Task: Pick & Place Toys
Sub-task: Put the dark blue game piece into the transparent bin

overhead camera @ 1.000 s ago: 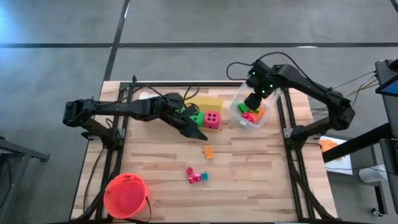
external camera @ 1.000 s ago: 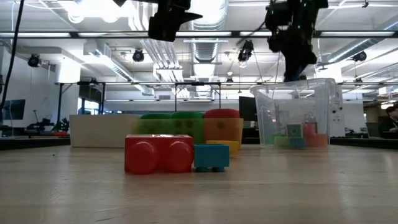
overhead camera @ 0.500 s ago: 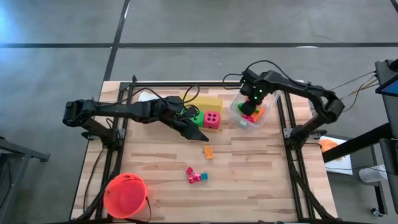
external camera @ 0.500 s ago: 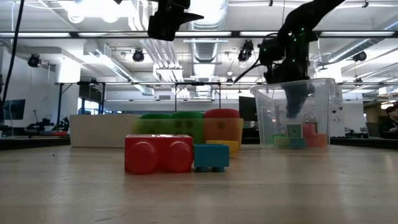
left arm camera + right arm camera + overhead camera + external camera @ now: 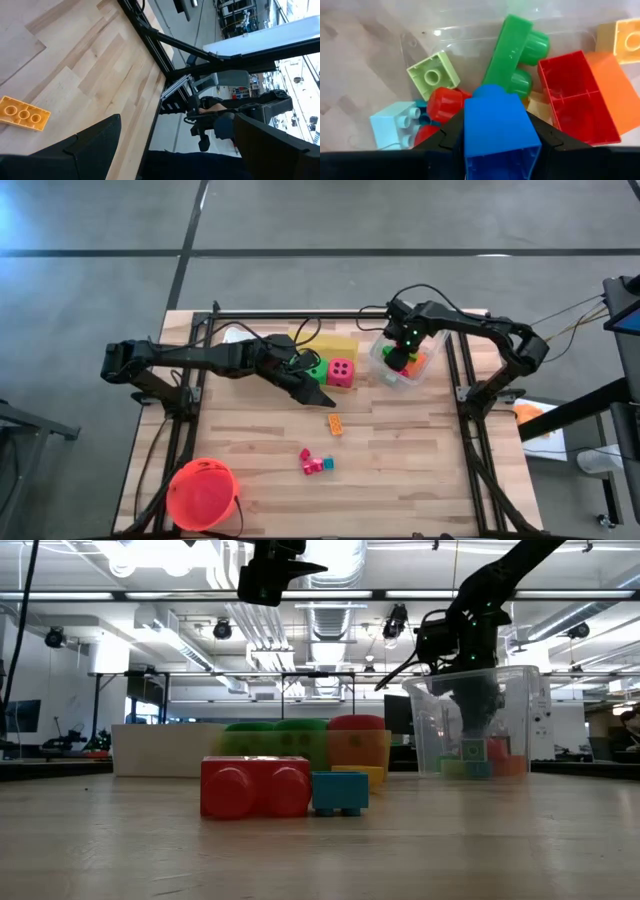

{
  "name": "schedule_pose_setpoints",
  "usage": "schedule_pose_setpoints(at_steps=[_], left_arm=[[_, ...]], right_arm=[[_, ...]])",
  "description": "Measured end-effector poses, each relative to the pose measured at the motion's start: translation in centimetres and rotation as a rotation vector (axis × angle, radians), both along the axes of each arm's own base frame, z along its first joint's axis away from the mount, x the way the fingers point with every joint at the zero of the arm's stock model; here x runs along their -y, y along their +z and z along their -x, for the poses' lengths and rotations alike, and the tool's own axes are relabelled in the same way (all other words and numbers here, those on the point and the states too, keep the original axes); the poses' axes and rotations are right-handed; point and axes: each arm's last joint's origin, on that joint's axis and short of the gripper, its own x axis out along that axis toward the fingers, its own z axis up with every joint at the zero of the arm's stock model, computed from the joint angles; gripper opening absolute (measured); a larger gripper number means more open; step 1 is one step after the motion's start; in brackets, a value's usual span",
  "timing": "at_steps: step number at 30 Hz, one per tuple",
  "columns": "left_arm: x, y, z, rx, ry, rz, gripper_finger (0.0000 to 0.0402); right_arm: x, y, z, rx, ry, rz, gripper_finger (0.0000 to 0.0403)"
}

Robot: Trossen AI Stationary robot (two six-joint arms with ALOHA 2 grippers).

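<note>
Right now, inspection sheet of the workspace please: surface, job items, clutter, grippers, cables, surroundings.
Surface: wooden table, no spills seen.
Job's things: orange block and red-and-teal block cluster loose mid-table; green die and pink-red die by the yellow bin; more blocks in the clear bin.
Clutter: orange-red bucket at the near-left corner.
Grippers: left gripper open, empty, above the table; right gripper inside the clear bin, shut on a blue block.
Cables: looped wires along both arms.
Surroundings: grey floor; lab room beyond.
</note>
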Motion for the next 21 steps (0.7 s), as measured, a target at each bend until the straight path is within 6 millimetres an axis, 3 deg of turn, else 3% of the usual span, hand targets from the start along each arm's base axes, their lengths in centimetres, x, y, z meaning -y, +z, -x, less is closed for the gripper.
schedule_pose_setpoints(at_steps=[21], left_arm=[[0.02, -0.56, 0.2, -0.048, 0.001, 0.007, 0.0368]], right_arm=[[-0.23, -1.08, 0.39, -0.006, 0.001, -0.004, 0.0123]])
